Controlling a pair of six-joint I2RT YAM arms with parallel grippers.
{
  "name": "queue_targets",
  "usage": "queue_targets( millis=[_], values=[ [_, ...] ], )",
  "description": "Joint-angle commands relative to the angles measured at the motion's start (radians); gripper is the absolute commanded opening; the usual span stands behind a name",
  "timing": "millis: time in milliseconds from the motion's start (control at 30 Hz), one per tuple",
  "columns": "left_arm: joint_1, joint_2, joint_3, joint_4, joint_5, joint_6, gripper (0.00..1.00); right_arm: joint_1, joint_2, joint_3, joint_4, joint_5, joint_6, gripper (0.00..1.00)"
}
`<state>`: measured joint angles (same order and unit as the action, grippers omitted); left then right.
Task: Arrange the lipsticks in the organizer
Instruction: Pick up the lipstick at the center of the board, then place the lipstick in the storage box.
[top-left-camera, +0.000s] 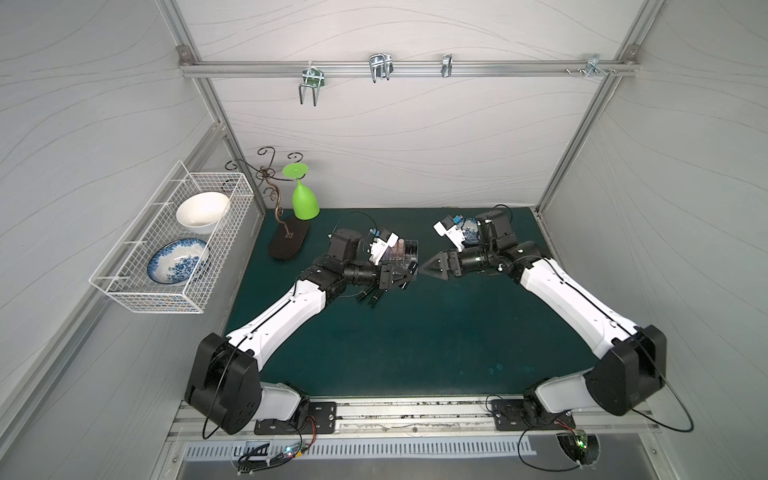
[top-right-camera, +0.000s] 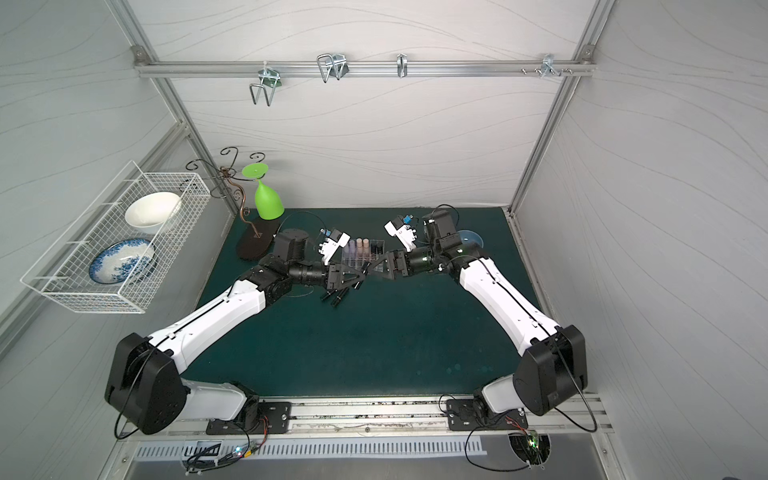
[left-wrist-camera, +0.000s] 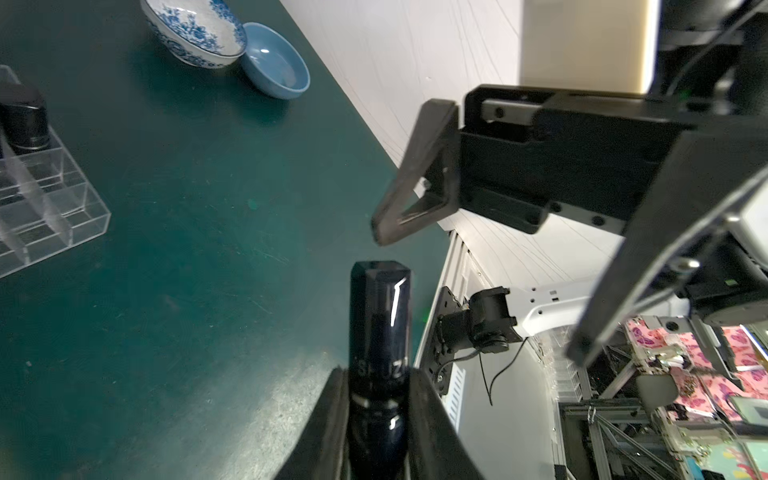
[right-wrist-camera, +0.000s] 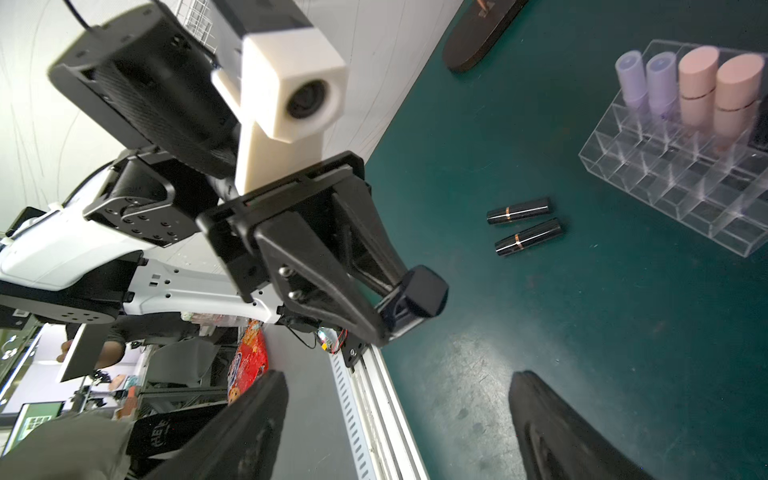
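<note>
The left fingers (left-wrist-camera: 338, 399), matte black plastic wedges, are clamped on a glossy black lipstick tube (left-wrist-camera: 380, 316) with faceted sides. It sticks out past their tips above the scuffed dark green tabletop (left-wrist-camera: 187, 249). The right fingers (right-wrist-camera: 540, 411) stand wide apart with nothing between them, facing the left pair. Just above centre in a top view sits the clear acrylic organizer (top-right-camera: 353, 262) with square cells. It holds two pale lilac tubes (right-wrist-camera: 631, 79) and two peach-pink slant-topped tubes (right-wrist-camera: 698, 91) upright in one outer row. Two copper-banded black tubes (right-wrist-camera: 519, 211) lie side by side on the tabletop near it.
</note>
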<state>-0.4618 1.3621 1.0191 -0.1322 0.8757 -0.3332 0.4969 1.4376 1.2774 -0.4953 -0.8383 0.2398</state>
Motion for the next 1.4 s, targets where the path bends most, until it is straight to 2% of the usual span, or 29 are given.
queue_targets(
  millis=[0,200,433,533,600,733,800,900,1000,1133,1367],
  values=[
    [-0.017,-0.029,0.059,0.031,0.067,-0.011,0.20,0.005,0.019,0.019,0.018,-0.070,0.021,0.82],
    [-0.028,-0.031,0.074,0.012,0.074,-0.004,0.18,0.027,0.068,0.035,0.101,-0.138,0.090,0.71],
    [-0.032,-0.036,0.078,-0.007,0.065,0.013,0.18,0.028,0.079,0.018,0.163,-0.174,0.148,0.35],
    [-0.032,-0.037,0.080,-0.006,0.066,0.012,0.20,0.027,0.076,0.008,0.181,-0.171,0.160,0.24],
    [-0.032,-0.040,0.079,-0.007,0.065,0.014,0.24,0.026,0.073,0.002,0.191,-0.168,0.166,0.19],
    [-0.032,-0.045,0.081,-0.036,0.023,0.031,0.48,0.017,0.069,-0.001,0.193,-0.155,0.171,0.14],
    [-0.032,-0.052,0.083,-0.060,-0.036,0.042,0.65,0.004,0.059,-0.004,0.189,-0.131,0.168,0.13],
    [-0.031,-0.074,0.087,-0.124,-0.215,0.051,0.82,-0.009,0.046,-0.001,0.141,-0.032,0.128,0.13],
    [-0.031,-0.102,0.083,-0.177,-0.401,0.060,0.84,-0.009,0.047,0.020,0.082,0.127,0.073,0.13],
    [-0.031,-0.158,0.032,-0.168,-0.580,0.053,0.84,0.001,0.066,0.031,0.083,0.331,0.031,0.13],
    [-0.029,-0.222,-0.042,-0.156,-0.816,0.050,0.83,0.072,0.159,0.041,0.197,0.621,-0.043,0.14]
  ],
)
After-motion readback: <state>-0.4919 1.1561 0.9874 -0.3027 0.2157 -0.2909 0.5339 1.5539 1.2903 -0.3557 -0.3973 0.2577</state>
